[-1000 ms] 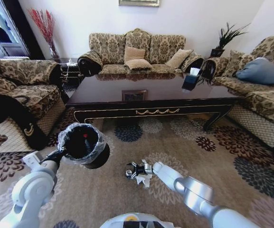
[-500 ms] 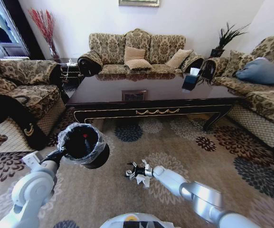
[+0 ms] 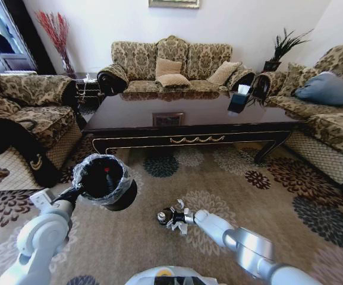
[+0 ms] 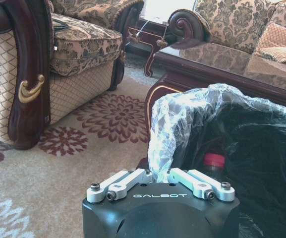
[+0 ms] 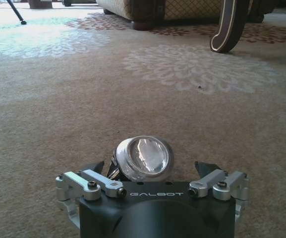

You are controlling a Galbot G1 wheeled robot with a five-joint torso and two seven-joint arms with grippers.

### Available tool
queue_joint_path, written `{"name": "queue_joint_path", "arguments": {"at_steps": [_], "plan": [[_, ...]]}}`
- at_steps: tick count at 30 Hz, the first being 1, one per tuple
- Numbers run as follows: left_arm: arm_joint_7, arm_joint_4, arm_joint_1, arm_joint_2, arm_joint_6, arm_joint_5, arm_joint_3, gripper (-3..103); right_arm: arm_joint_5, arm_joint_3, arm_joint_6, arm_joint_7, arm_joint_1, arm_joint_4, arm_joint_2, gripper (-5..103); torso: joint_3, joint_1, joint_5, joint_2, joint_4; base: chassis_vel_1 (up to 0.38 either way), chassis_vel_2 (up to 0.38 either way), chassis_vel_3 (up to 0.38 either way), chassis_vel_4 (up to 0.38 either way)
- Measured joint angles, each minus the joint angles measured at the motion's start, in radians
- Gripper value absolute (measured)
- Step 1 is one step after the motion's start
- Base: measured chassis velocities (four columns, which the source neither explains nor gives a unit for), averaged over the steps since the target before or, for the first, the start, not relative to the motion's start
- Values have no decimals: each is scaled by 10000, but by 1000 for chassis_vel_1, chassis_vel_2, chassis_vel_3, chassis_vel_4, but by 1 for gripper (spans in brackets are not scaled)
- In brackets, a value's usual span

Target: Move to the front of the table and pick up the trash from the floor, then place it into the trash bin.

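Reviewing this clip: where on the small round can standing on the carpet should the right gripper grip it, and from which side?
Grip the can across its curved side wall, coming in low along the carpet, as the right gripper is placed. The can stands upright between the open fingers, its shiny flat end facing up, so the walls probably offer the steadier hold.

Right gripper low over patterned carpet, jaws spread around a small round can

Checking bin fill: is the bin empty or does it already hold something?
Not empty: a red-capped bottle sits inside the trash bin.
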Motion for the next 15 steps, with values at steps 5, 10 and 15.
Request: {"name": "queue_joint_path", "arguments": {"at_steps": [5,10,15], "plan": [[5,71,-51,-1,-2,21,46,3,-20,102,116,-59,-12,-29,95,82,0,0,0,0,0,0,0,0,0],[10,72,-52,6,-3,25,48,3,-78,105,177,-94,-23,-96,189,65,0,0,0,-1,0,0,0,0,0],[17,70,-41,8,-3,29,48,3,-170,115,241,-110,-25,-139,198,44,0,0,0,-1,2,0,0,0,0]]}}
